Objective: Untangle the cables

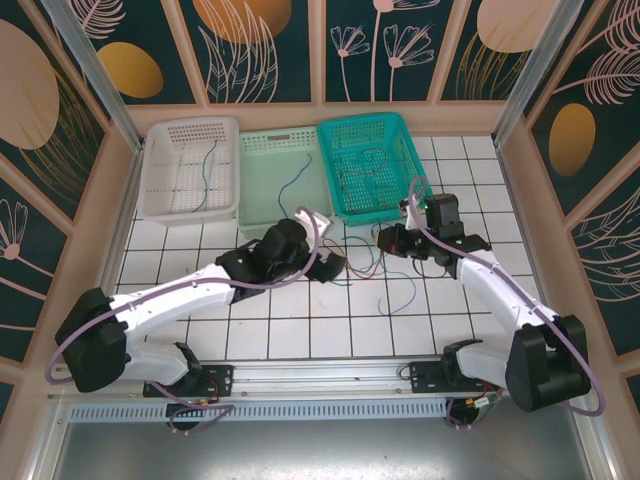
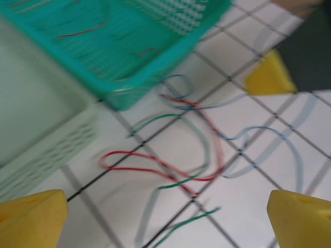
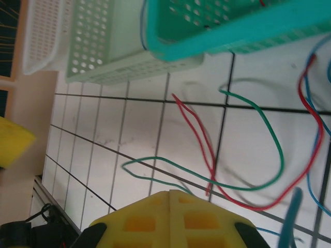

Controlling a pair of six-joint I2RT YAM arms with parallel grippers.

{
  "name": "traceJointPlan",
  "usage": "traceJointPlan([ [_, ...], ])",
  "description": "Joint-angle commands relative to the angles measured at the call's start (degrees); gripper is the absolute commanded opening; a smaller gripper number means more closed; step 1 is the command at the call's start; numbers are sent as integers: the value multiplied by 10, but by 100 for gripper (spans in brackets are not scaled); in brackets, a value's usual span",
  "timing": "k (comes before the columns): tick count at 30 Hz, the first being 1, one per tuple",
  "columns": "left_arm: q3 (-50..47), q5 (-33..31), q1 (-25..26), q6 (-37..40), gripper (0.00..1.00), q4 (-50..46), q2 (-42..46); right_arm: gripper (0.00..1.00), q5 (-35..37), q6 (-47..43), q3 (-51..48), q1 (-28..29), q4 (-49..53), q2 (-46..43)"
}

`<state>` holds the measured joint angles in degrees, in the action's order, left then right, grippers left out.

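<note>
- The white basket (image 1: 190,124) stood two places to the left of the teal basket (image 1: 375,212). It held one dark cable (image 1: 205,172) lying alone. This one was judged to be sorted.
- The pale green basket (image 1: 262,205) stood directly to the left of the teal basket. It held one blue wire (image 1: 290,185), also lying alone and also judged to be sorted.
- The left gripper (image 2: 168,219) hung over the table in front of the teal basket's left front corner.
  - Its jaws were spread wide and held nothing.
  - Its yellow fingertips (image 2: 32,217) stood to either side of the loose wires below.
- The unsorted cables (image 1: 365,265) lay on the table just in front of the teal basket's front wall.
  - The red cable (image 2: 124,153), the green cable (image 3: 282,152) and the blue cable (image 2: 266,128) crossed one another at several points.
  - This group was tangled, and none of its wires lay free of the others.
- The teal basket held several thin wires, some dark and some red. It could not be made out whether they crossed.
- The right gripper (image 3: 170,206) hung in front of the teal basket's right front corner, near the tangle.
  - Its jaws were closed.
  - A blue wire was pinched between them.
- The task was judged partly complete. Two wires lay apart in their own baskets. The red, green and blue group on the table had not yet been separated.
</note>
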<state>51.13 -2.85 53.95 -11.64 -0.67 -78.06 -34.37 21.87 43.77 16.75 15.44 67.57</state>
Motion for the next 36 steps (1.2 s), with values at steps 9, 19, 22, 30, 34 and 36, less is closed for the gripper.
traceJointPlan([
  [9,68,156,16,45,98,97,-123,2,43,23,73,36,33,-27],
  [19,68,97,16,27,99,163,-139,3,43,32,96,54,35,-39],
  [22,91,111,16,31,99,152,-159,3,42,36,103,57,33,-41],
  [30,125,97,17,42,29,133,-178,8,59,35,130,65,50,-55],
  [34,111,75,15,50,0,138,-146,9,75,21,158,64,74,-56],
  [36,101,61,15,57,0,139,-123,12,82,14,172,64,82,-55],
])
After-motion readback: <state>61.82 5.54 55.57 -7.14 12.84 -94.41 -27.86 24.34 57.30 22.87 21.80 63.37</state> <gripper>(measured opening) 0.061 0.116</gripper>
